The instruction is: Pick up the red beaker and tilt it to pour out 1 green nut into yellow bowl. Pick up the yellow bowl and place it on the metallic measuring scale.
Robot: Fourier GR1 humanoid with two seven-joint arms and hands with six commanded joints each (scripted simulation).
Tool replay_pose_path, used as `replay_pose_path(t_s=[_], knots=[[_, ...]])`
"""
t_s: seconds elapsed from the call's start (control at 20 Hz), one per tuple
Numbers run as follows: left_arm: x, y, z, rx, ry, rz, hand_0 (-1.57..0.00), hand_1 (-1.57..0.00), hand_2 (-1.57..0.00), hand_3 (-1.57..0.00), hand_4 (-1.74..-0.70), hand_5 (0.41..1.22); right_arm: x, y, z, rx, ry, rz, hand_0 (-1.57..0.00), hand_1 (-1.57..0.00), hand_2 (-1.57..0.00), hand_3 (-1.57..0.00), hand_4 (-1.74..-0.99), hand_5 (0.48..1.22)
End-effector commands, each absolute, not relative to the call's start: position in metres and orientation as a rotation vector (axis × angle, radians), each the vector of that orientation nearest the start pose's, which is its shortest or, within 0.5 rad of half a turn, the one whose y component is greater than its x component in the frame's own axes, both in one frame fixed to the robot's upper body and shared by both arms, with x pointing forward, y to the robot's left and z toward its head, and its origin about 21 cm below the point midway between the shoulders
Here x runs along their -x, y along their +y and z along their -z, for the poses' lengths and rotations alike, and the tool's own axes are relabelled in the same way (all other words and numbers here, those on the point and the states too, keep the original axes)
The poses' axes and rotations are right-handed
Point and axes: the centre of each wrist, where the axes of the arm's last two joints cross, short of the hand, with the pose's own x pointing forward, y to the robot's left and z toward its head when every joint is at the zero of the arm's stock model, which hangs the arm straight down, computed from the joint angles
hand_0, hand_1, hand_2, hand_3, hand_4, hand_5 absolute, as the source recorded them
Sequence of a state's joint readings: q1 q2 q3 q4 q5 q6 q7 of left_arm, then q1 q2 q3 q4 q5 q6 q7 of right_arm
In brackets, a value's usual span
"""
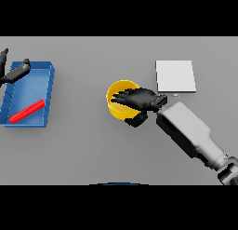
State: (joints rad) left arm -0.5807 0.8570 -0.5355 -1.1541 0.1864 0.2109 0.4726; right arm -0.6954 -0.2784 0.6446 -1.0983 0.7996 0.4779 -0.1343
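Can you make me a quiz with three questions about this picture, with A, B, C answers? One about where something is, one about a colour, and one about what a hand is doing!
1. Where is the red beaker?
A. Lying in the blue tray
B. On the metallic measuring scale
C. Inside the yellow bowl

2. What colour is the bowl under the right hand?
A. Green
B. Yellow
C. Blue

3. What is the right hand doing?
A. Resting on the scale
B. Holding the beaker in the air
C. Reaching over the bowl, thumb outside its near rim

Answers:
1. A, the red beaker lies slanted inside the tray at the left.
2. B, a yellow rim shows around the dark fingers.
3. C, the fingers spread over the bowl, which sits on the table beside the scale. The left hand is at the tray's far corner.
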Motion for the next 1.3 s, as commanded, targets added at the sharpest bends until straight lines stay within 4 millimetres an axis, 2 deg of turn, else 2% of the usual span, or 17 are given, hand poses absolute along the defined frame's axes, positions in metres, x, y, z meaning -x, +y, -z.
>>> replay_pose_path(t_s=[0.0, 0.05, 0.1, 0.15, 0.2, 0.25, 0.3, 0.35, 0.45, 0.55, 0.8, 0.9, 1.05, 1.2, 1.25], knots=[[-0.357, 0.336, -0.112, -0.737, -1.078, 0.537, 0.0, 0.0, 0.0, 0.0, -0.79, 0.725, -0.358, -0.113, -0.048, 0.294, -1.211, -1.997, -0.02, -0.04, -0.07, -0.09, -1.339, 0.784], [-0.356, 0.338, -0.112, -0.735, -1.084, 0.538, 0.0, 0.0, 0.0, 0.0, -0.79, 0.723, -0.358, -0.118, -0.047, 0.287, -1.212, -2.009, -0.09, -0.11, -0.13, -0.16, -1.362, 0.82], [-0.357, 0.337, -0.115, -0.734, -1.084, 0.537, 0.0, 0.0, 0.0, 0.0, -0.79, 0.722, -0.358, -0.116, -0.047, 0.286, -1.219, -2.022, -0.26, -0.24, -0.23, -0.25, -1.387, 0.9], [-0.355, 0.337, -0.116, -0.733, -1.088, 0.543, 0.0, 0.0, 0.0, 0.0, -0.79, 0.723, -0.358, -0.116, -0.048, 0.279, -1.221, -2.031, -0.51, -0.44, -0.39, -0.36, -1.425, 0.964], [-0.354, 0.336, -0.115, -0.728, -1.089, 0.536, 0.0, 0.0, 0.0, 0.0, -0.8, 0.725, -0.356, -0.117, -0.046, 0.277, -1.2, -2.037, -0.72, -0.66, -0.62, -0.47, -1.488, 1.016], [-0.351, 0.339, -0.115, -0.736, -1.087, 0.528, 0.0, 0.0, 0.0, 0.0, -0.8, 0.726, -0.355, -0.116, -0.046, 0.262, -1.178, -2.039, -0.89, -0.85, -0.81, -0.59, -1.534, 1.057], [-0.353, 0.337, -0.115, -0.726, -1.091, 0.525, 0.0, 0.0, 0.0, 0.0, -0.8, 0.727, -0.354, -0.116, -0.049, 0.251, -1.161, -2.043, -1.03, -0.99, -0.97, -0.69, -1.571, 1.09], [-0.352, 0.337, -0.117, -0.732, -1.097, 0.53, 0.0, 0.0, 0.0, 0.0, -0.8, 0.728, -0.356, -0.116, -0.049, 0.238, -1.146, -2.048, -1.14, -1.11, -1.09, -0.87, -1.604, 1.116], [-0.352, 0.338, -0.115, -0.736, -1.085, 0.525, 0.0, 0.0, 0.0, 0.0, -0.8, 0.727, -0.354, -0.115, -0.05, 0.245, -1.129, -2.044, -1.29, -1.27, -1.26, -1.02, -1.649, 1.154], [-0.352, 0.334, -0.116, -0.73, -1.09, 0.525, 0.0, 0.0, 0.0, 0.0, -0.8, 0.725, -0.357, -0.12, -0.054, 0.222, -1.137, -2.044, -1.39, -1.38, -1.31, -1.14, -1.682, 1.178], [-0.35, 0.338, -0.119, -0.733, -1.099, 0.529, 0.0, 0.0, 0.0, 0.0, -0.8, 0.725, -0.353, -0.122, -0.061, 0.232, -1.16, -2.039, -1.51, -1.51, -1.45, -1.19, -1.722, 1.207], [-0.348, 0.34, -0.119, -0.739, -1.087, 0.534, 0.0, 0.0, 0.0, 0.0, -0.8, 0.724, -0.353, -0.127, -0.073, 0.225, -1.191, -2.028, -1.53, -1.53, -1.49, -1.19, -1.729, 1.212], [-0.35, 0.334, -0.116, -0.731, -1.098, 0.539, 0.0, 0.0, 0.0, 0.0, -0.8, 0.721, -0.357, -0.133, -0.098, 0.268, -1.21, -2.026, -1.55, -1.55, -1.51, -1.38, -1.731, 1.216], [-0.349, 0.339, -0.115, -0.73, -1.09, 0.533, 0.0, 0.0, 0.0, 0.0, -0.8, 0.72, -0.353, -0.136, -0.121, 0.345, -1.206, -2.012, -1.56, -1.56, -1.54, -1.34, -1.726, 1.219], [-0.35, 0.334, -0.116, -0.732, -1.088, 0.536, 0.0, 0.0, 0.0, 0.0, -0.8, 0.722, -0.355, -0.138, -0.13, 0.369, -1.221, -2.003, -1.56, -1.56, -1.54, -1.31, -1.724, 1.219]])
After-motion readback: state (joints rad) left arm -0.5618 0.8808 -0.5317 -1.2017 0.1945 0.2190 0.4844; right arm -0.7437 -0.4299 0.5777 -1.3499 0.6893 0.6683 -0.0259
